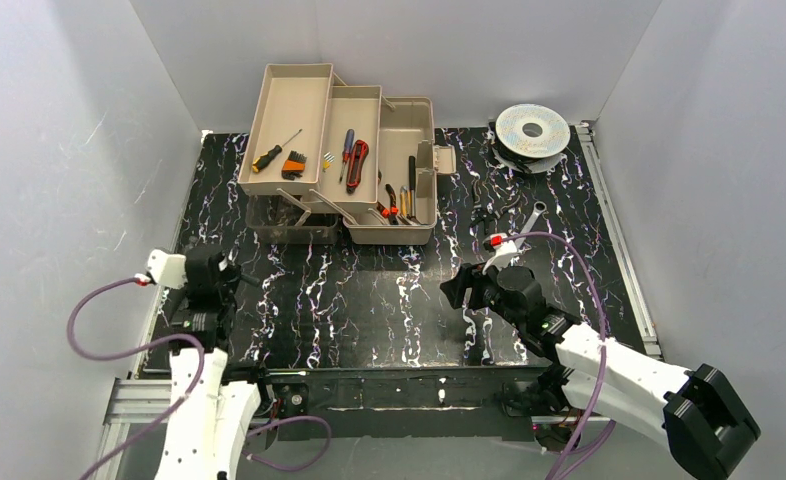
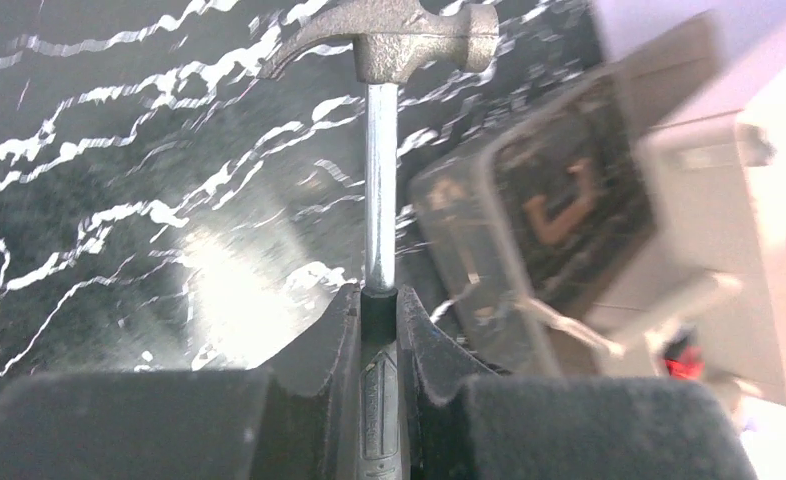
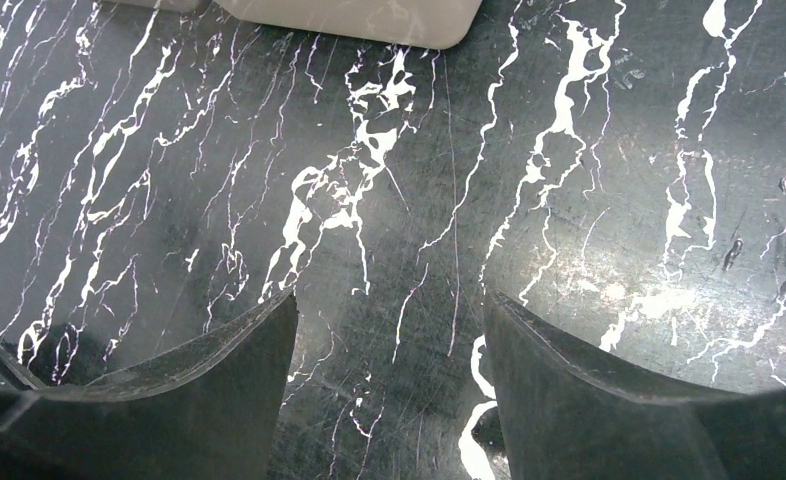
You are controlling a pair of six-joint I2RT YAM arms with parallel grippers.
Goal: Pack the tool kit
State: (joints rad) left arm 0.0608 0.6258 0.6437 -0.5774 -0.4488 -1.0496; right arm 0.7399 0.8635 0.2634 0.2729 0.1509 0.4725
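Observation:
The beige toolbox [image 1: 406,232] stands open at the back of the table, its fold-out trays [image 1: 287,105] stepped up to the left. Screwdrivers [image 1: 272,152], hex keys [image 1: 294,165] and pliers [image 1: 394,200] lie in the trays. My left gripper [image 1: 212,270] is at the left side of the table. In the left wrist view it [image 2: 379,300] is shut on the black grip of a steel hammer [image 2: 389,35], whose head points away from me. The toolbox [image 2: 689,200] shows blurred at that view's right. My right gripper [image 1: 466,290] hangs open over bare table, right of centre. Nothing is between its fingers [image 3: 389,310].
A round silver spool [image 1: 532,130] sits at the back right, with dark pliers in front of it. The toolbox's brown translucent lid [image 1: 289,222] lies low on its left front. A corner of the toolbox [image 3: 349,15] shows at the top of the right wrist view. Grey walls enclose the black marbled table [image 1: 369,300].

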